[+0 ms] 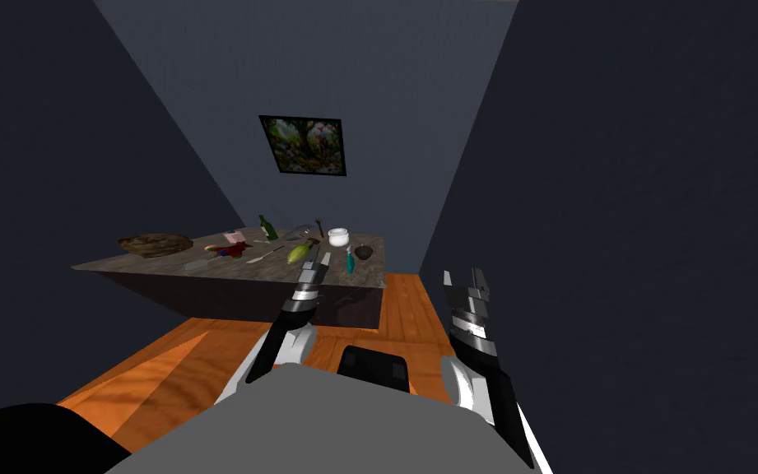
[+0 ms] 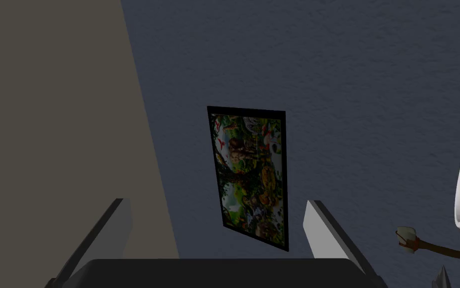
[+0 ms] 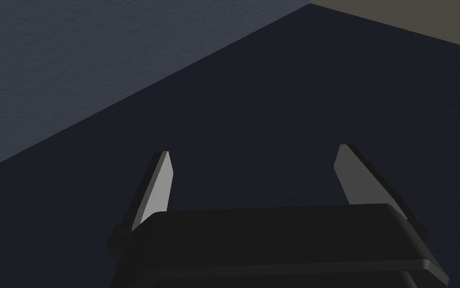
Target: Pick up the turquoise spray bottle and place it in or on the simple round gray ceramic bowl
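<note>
Fingers (image 2: 323, 235) spread, left claw (image 1: 318, 262) reaches forward near turquoise spray bottle (image 1: 350, 262).

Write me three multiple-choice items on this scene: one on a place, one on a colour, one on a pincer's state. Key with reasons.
1. Where is the turquoise spray bottle?
A. On the table, beside the dark bowl.
B. Inside that bowl.
C. On a shelf.

2. What colour is the taller bottle farther back on the table?
A. Red.
B. White.
C. Green.

3. How is the right pincer?
A. Shut on the spray bottle.
B. Open and empty.
C. Shut on a spoon.

Key:
1 A, it stands on the tabletop next to the bowl.
2 C, its body is dark green.
3 B, its fingers stand apart with nothing between them.
</note>
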